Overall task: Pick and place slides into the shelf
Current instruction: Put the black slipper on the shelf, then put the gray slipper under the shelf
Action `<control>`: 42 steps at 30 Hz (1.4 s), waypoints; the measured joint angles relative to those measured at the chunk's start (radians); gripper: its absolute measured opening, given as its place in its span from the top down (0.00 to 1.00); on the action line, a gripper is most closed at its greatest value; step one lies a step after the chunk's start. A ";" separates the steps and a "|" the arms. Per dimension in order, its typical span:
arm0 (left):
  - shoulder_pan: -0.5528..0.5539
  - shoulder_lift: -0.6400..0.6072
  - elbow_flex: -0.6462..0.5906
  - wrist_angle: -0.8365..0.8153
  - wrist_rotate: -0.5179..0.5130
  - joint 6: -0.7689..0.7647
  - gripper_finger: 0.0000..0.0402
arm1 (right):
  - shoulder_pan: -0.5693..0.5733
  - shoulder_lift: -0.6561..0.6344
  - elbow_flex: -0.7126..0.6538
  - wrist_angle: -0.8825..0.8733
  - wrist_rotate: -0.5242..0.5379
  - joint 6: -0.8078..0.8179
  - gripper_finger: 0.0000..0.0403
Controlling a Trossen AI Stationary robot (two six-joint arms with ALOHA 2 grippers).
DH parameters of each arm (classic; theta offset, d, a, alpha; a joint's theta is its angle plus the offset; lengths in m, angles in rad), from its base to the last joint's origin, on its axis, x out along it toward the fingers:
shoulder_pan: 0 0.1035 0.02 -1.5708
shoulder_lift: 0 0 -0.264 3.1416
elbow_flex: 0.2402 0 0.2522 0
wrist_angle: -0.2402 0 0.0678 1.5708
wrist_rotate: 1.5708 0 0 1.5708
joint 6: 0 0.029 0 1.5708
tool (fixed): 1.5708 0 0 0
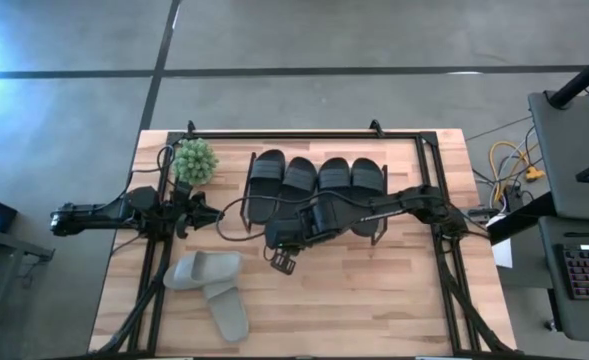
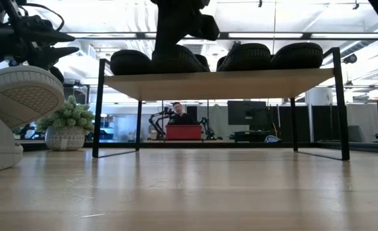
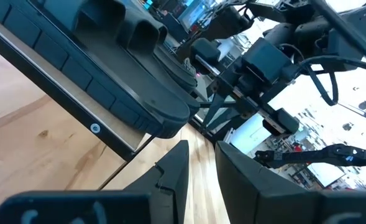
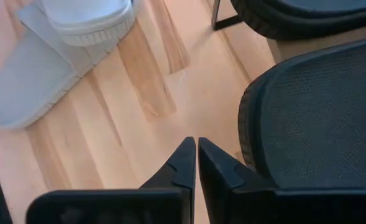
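Note:
Several black slides (image 1: 319, 180) lie side by side on the shelf (image 1: 250, 190) at the table's far middle, their heels past its near edge. Two pale grey-green slides (image 1: 212, 285) lie at the near left. One rests tilted across the other, its sole (image 2: 22, 96) raised. My right gripper (image 1: 280, 256) hangs shut and with nothing in it just in front of the shelf's left end. It points steeply down, beside a black slide's heel (image 4: 313, 118). My left gripper (image 3: 201, 152) waits level at the table's left side, its fingers a little apart around nothing.
A small potted plant (image 1: 194, 160) stands at the far left, next to the shelf. A black rail frame (image 1: 444, 260) edges the table. Bare wood (image 1: 374, 300) lies in front of the shelf toward the near right. A person (image 2: 176, 110) sits far behind the table.

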 joint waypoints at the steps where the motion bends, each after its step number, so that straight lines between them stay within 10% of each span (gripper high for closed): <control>1: 0.000 0.000 0.000 0.000 0.000 0.000 0.84 | -0.003 0.000 -0.003 -0.001 0.010 0.000 0.98; 32: 0.000 -0.001 0.000 0.000 0.000 0.000 0.84 | 0.064 -0.061 0.080 -0.044 0.000 0.081 0.97; 42: 0.000 0.000 0.000 0.000 0.000 0.000 0.84 | 0.076 -0.062 0.134 -0.055 0.094 0.158 0.74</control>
